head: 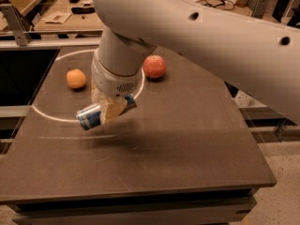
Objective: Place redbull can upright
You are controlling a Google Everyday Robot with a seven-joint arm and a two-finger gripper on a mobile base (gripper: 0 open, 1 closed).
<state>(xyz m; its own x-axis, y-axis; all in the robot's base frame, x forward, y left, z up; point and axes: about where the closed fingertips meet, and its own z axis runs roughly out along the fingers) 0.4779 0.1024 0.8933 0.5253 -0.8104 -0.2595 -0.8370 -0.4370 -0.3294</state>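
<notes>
The redbull can [93,116] is blue and silver and lies on its side in the air, tilted, its silver end pointing to the lower left. My gripper [108,108] is shut on the can's middle and holds it above the dark table [187,139], left of centre. One tan finger [112,110] crosses the front of the can. The big white arm comes down from the upper right.
An orange [76,78] sits at the back left of the table and a red apple [154,66] behind the arm. A white curved line [47,114] is drawn on the tabletop. Desks with clutter stand beyond the far edge.
</notes>
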